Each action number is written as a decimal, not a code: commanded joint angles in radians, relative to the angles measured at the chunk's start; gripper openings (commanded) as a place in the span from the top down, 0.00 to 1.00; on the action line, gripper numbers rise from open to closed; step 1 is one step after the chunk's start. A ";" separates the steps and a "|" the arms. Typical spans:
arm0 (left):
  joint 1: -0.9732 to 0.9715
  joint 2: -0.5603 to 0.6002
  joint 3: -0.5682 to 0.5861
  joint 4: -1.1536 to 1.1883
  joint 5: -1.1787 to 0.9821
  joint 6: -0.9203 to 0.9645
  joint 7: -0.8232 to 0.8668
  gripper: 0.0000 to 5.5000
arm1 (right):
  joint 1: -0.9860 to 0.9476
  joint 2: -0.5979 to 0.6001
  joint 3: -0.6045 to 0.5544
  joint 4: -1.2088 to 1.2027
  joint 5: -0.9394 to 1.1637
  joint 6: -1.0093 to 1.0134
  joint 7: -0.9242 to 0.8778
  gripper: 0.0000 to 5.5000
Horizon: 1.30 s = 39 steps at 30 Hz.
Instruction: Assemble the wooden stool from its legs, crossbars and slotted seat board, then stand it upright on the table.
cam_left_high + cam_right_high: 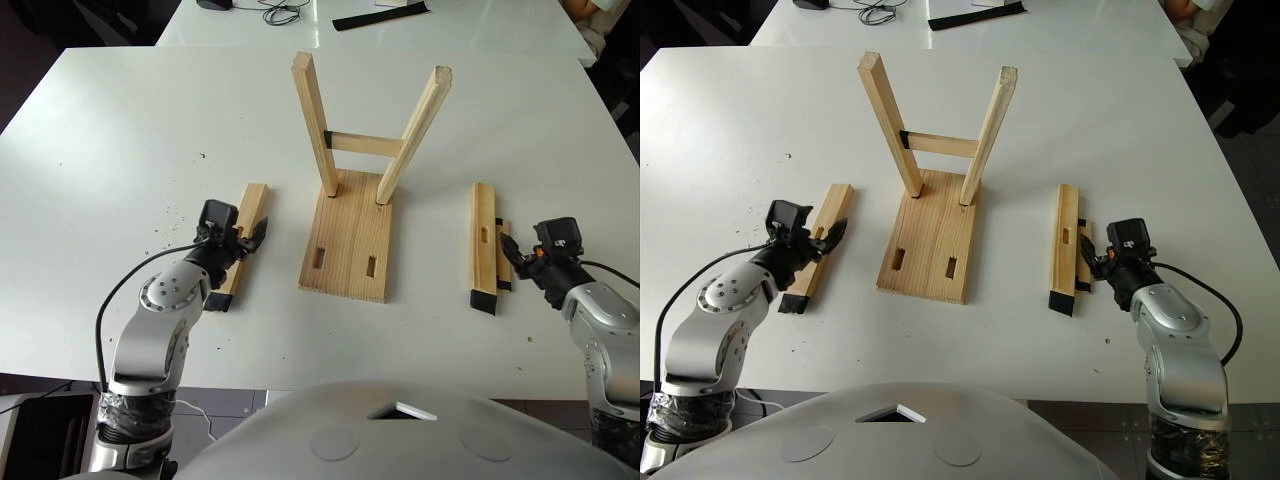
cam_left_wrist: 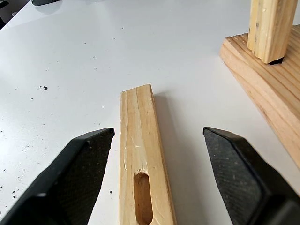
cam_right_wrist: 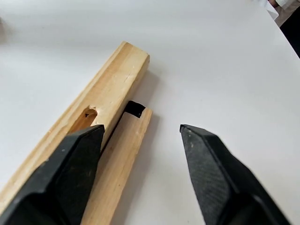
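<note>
Left eye view: nearest, at the left, the left gripper [image 1: 252,236] is open over a loose leg [image 1: 256,203] lying on the white table [image 1: 120,150], with one finger on each side and apart from the wood. At the right, the right gripper [image 1: 507,254] is open too, a thin crossbar [image 3: 122,164] between its fingers, just beside a second loose leg [image 1: 484,235]. Between them lies the seat board [image 1: 345,235], with two empty slots [image 1: 318,257] at its near end. At its far end two upright legs [image 1: 315,120] stand, joined by a second crossbar [image 1: 365,143].
</note>
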<state>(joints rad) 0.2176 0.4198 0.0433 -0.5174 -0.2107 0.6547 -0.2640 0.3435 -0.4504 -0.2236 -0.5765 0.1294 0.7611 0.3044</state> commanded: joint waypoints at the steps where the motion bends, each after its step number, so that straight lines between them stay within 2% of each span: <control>1: 0.010 -0.004 -0.014 -0.011 0.013 -0.002 -0.004 0.36 | 0.022 -0.010 0.030 -0.020 -0.013 0.011 0.003 0.45; 12: 0.010 0.003 -0.024 -0.007 0.029 -0.005 -0.013 0.36 | -0.015 -0.004 -0.034 0.017 -0.012 -0.013 -0.014 0.45; 22: 0.008 0.016 -0.036 -0.010 0.039 -0.006 -0.034 0.36 | 0.077 -0.009 0.030 0.046 -0.089 -0.100 -0.016 0.45; 39: 0.000 0.014 -0.048 -0.001 0.061 -0.008 -0.046 0.36 | 0.091 0.014 0.086 0.017 -0.101 -0.089 -0.014 0.45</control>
<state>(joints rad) 0.2233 0.4286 0.0036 -0.5176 -0.1616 0.6472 -0.3067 0.4257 -0.4383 -0.1502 -0.5686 0.0366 0.6685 0.2905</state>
